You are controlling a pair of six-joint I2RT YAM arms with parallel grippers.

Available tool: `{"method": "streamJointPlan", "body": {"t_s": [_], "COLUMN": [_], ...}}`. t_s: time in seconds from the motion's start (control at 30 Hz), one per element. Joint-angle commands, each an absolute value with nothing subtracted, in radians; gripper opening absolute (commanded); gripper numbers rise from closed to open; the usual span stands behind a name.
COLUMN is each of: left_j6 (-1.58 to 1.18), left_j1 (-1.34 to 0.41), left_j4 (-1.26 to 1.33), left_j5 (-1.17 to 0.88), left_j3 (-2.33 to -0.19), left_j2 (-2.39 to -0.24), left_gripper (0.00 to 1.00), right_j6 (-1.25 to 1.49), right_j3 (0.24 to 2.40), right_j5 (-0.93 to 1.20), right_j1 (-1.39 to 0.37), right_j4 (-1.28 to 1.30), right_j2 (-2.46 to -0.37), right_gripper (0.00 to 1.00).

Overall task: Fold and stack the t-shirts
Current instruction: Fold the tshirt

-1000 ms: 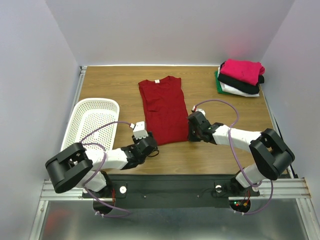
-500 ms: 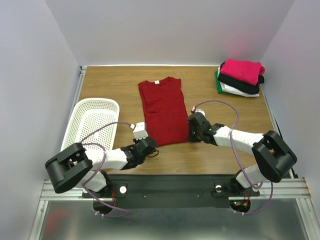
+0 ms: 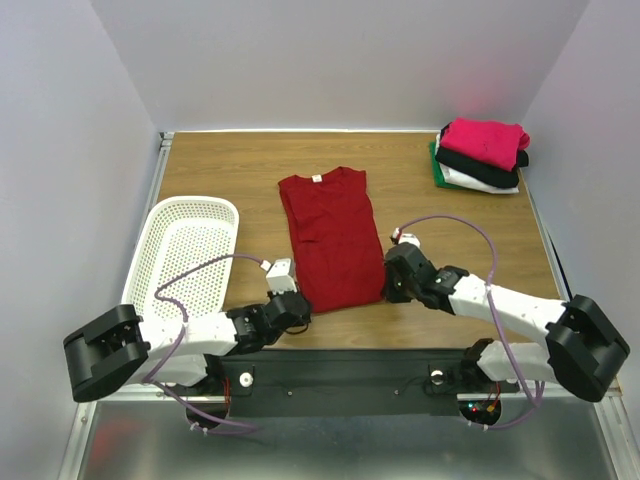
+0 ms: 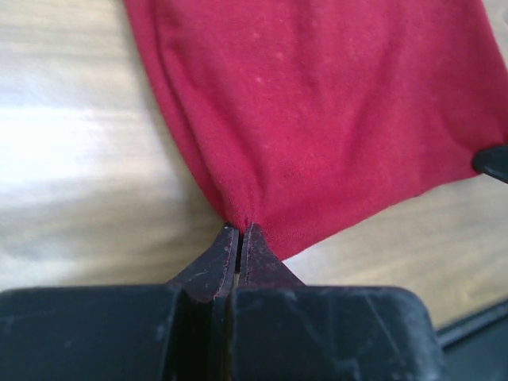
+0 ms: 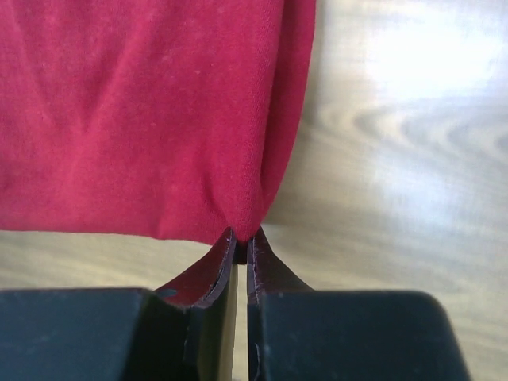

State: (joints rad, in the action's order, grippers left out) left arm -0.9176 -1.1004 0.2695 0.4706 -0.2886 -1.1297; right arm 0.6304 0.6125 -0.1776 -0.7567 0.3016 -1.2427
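A: State of left gripper?
B: Pinching the near-left hem corner of the large dark red cloth t-shirt, which lies flat on the brown wooden table.
A: And right gripper?
B: Clamped on near-right corner.

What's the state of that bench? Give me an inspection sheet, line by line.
Surface: wooden table.
Job's things: dark red t-shirt flat at centre; folded stack, pink on top, far right corner.
Clutter: white basket at left, nothing seen inside.
Grippers: left gripper and right gripper each shut on a near hem corner of the dark red t-shirt.
Cables: purple cables loop over both arms.
Surroundings: plain grey walls.
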Motion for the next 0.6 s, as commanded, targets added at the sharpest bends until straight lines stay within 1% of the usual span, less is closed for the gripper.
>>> {"method": "streamJointPlan", "body": {"t_s": [0.0, 0.1, 0.27, 0.37, 0.57], "left_j6": [-1.000, -1.040, -0.996, -0.898, -0.746], "left_j1": [-1.169, -1.218, -1.224, -1.218, -1.143], "left_j4": [0.245, 0.236, 0.221, 0.201, 0.210], "left_j5": [0.479, 0.495, 0.555, 0.618, 0.630], "left_j3": [-0.255, -0.252, -0.304, -0.368, -0.457], "left_j2": [-1.086, -1.055, -1.025, -0.996, -0.936], "left_gripper": [0.00, 0.00, 0.00, 0.00, 0.00], "right_j6": [0.681, 0.699, 0.673, 0.637, 0.568], "right_j3": [0.586, 0.571, 0.617, 0.694, 0.845], "right_j5": [-0.198, -0.206, -0.241, -0.296, -0.403], "right_j1": [-0.801, -0.816, -0.821, -0.821, -0.821], "right_j4": [0.363, 0.383, 0.391, 0.393, 0.393], "right_j2": [-1.163, -1.100, -1.035, -1.037, -1.103], "right_gripper": [0.00, 0.00, 0.00, 0.00, 0.00]}}
